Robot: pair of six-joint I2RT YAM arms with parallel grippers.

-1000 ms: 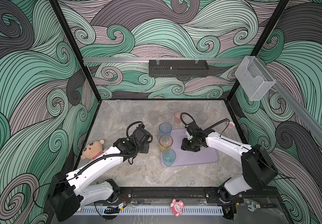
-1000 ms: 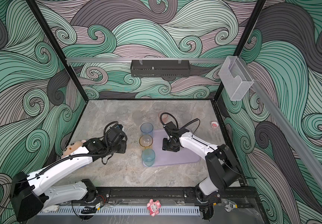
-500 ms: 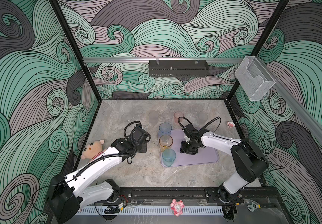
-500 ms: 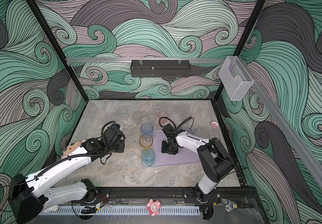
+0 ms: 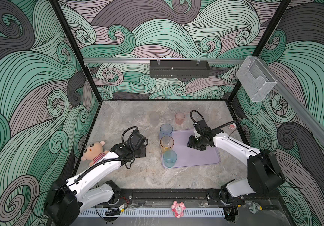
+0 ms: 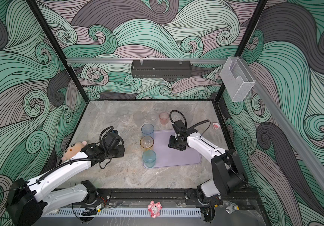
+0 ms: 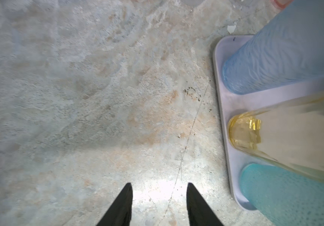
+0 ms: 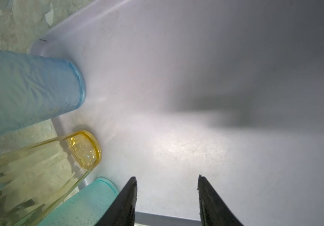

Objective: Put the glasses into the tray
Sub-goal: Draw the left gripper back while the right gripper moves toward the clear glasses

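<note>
Grey marbled stone worktop (image 5: 118,121) fills the lower centre in both top views. A flat lilac plastic tray (image 5: 196,156) with rounded corners and a low rim lies right of centre. The left claw (image 7: 159,185) is over bare worktop left of the tray, tips spread, nothing between them. The right claw (image 8: 167,178) is over the tray's middle, tips spread, empty.

Three tall glasses stand in a column along the tray's left edge: blue glass (image 5: 166,129) uppermost, amber glass (image 5: 167,142) in the middle, teal glass (image 5: 170,158) lowest.

The wrist views add texture. The blue wall is rippled, the teal pebbled, the amber faceted with a thick base. The tray floor is smooth and lightly scuffed.

The top views plainly show the short pink glass (image 5: 179,118) on the worktop just above the tray. Faint clear glasses (image 5: 173,107) are scattered across the upper worktop, hard to count.
</note>
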